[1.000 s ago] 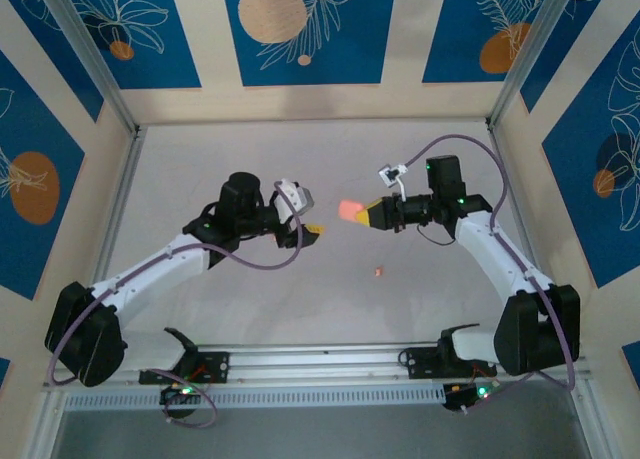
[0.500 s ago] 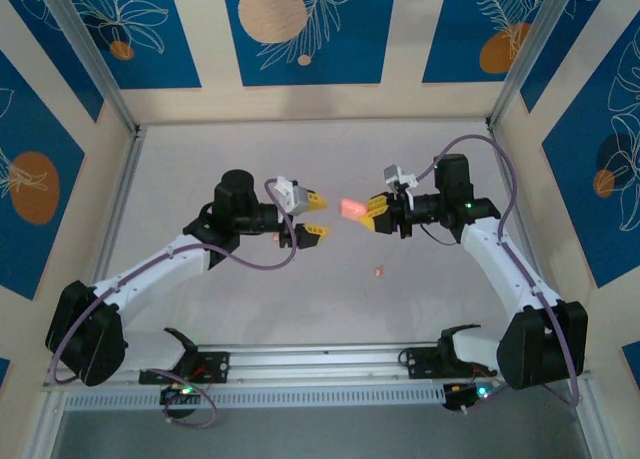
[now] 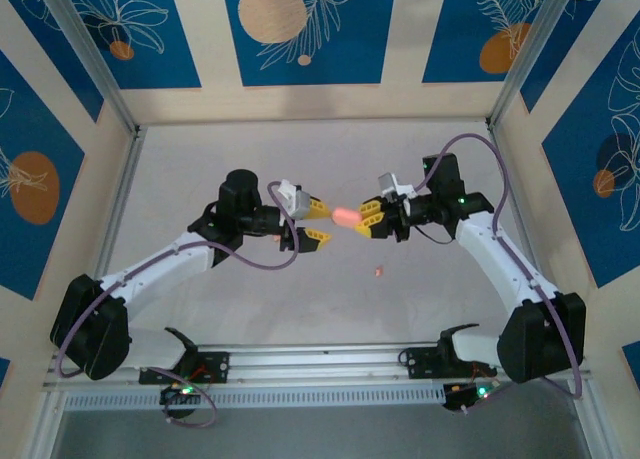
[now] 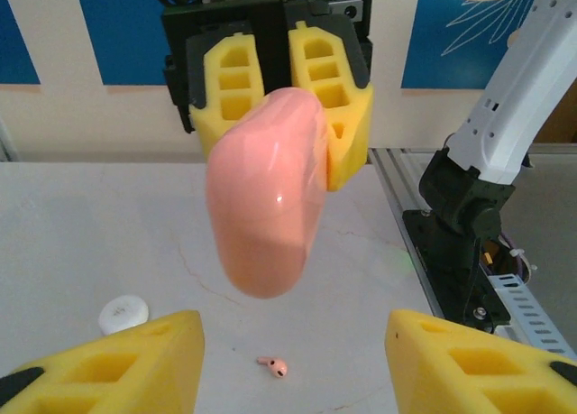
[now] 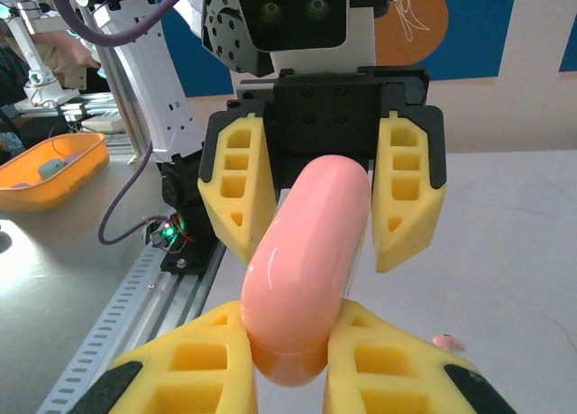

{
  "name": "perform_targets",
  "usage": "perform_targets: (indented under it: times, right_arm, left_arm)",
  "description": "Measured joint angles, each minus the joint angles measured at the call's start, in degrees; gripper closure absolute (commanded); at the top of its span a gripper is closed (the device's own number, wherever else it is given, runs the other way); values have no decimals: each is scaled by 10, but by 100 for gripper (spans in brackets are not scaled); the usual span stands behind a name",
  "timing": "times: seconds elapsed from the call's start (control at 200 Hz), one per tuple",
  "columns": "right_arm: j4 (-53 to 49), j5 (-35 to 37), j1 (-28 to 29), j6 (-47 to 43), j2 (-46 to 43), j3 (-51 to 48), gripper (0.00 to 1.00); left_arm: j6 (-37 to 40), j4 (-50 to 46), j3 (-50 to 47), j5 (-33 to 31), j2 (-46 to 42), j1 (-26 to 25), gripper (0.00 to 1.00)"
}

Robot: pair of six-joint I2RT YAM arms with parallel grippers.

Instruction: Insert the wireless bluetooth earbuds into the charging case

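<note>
The charging case (image 3: 346,217) is a salmon-pink pebble held in mid-air over the table's middle. My right gripper (image 3: 362,219) is shut on its right end. In the right wrist view the case (image 5: 306,261) sticks out from between my own yellow fingers (image 5: 194,369). My left gripper (image 3: 318,222) faces it, open, its fingers (image 5: 239,188) standing on either side of the case's free end with small gaps. From the left wrist the case (image 4: 266,193) hangs in front of the left gripper (image 4: 293,333). One of the wireless bluetooth earbuds (image 3: 378,271) lies on the table below (image 4: 273,367).
A white round disc (image 4: 123,313) lies on the table left of the earbud. An orange tray (image 5: 45,170) sits off the table beyond the rail. The right arm's base (image 4: 469,243) stands at the near edge. Patterned walls enclose the table on three sides.
My right gripper has raised the case a little. The left gripper's jaws have narrowed and now bracket the case's free end.
</note>
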Motion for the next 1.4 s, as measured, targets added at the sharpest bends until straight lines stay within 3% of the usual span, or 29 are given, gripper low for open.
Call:
perform_targets:
  times: [0.505, 1.01, 1.185, 1.395]
  right_arm:
    - [-85, -5, 28, -75, 45, 57, 89]
    - [-102, -3, 40, -87, 61, 69, 88]
    - [-95, 10, 40, -81, 61, 69, 75]
    - [-40, 89, 32, -3, 36, 60, 57]
  left_arm:
    - [-12, 20, 2, 19, 0, -4, 51]
    - [-30, 40, 2, 18, 0, -5, 77]
    - [-13, 21, 2, -1, -6, -5, 83]
    - [62, -55, 2, -89, -47, -5, 84]
